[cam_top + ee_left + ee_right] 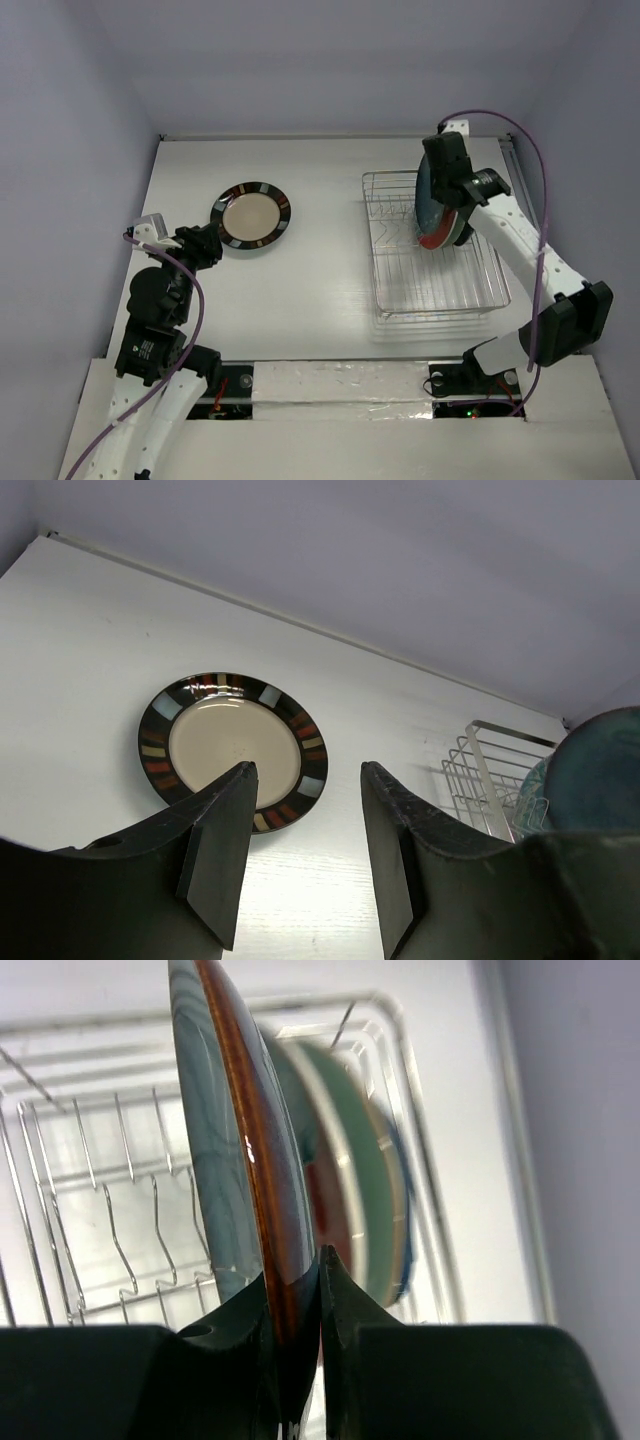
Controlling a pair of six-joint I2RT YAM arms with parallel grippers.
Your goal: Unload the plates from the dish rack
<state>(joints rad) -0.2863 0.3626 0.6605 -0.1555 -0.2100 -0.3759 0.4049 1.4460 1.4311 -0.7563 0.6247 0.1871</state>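
Right gripper [295, 1270] pinched tight on the rim of an upright teal plate with red-brown edge [220, 1160], at the rectangular chrome wire dish rack [100, 1170] on the table's right side. Cannot tell if that plate touches the wires. Just behind it stands 1 mint green plate [365, 1190], with blurred red and blue ones crowding close. Left gripper [307, 775] jaws wide apart, holding nothing, raised well above the table near 1 round cream plate with dark striped rim [233, 742]. That one lies flat on the white table [320, 270], well apart from the rack.
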